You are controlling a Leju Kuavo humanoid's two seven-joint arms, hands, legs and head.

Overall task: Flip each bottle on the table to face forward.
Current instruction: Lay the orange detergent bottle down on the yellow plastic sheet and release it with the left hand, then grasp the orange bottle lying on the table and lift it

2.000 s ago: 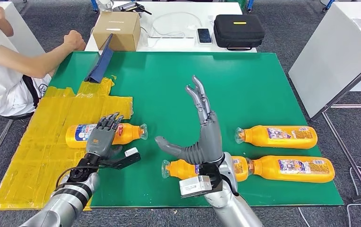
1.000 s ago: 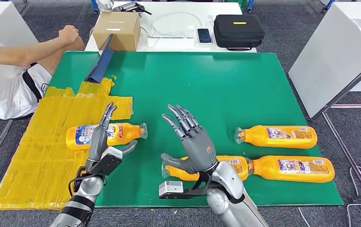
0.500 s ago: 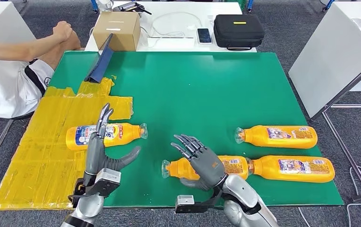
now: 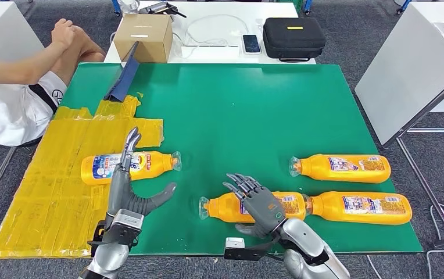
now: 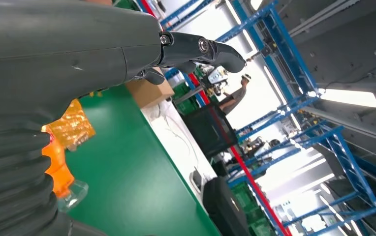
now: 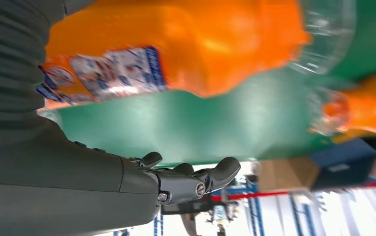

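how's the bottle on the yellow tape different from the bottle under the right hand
The bottle on the yellow tape shows a blue and white label and points its cap toward the table's right; the bottle under the right hand shows a paler label and points its cap left. The first lies on the yellow tape beside the left hand; the second lies on the green mat, the right hand above it. Both are orange and lie on their sides.

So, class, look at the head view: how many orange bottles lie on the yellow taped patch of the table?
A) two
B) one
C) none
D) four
B: one orange bottle lies on the yellow taped patch, beside the left robot hand; the other three bottles lie on bare green table, to the right.
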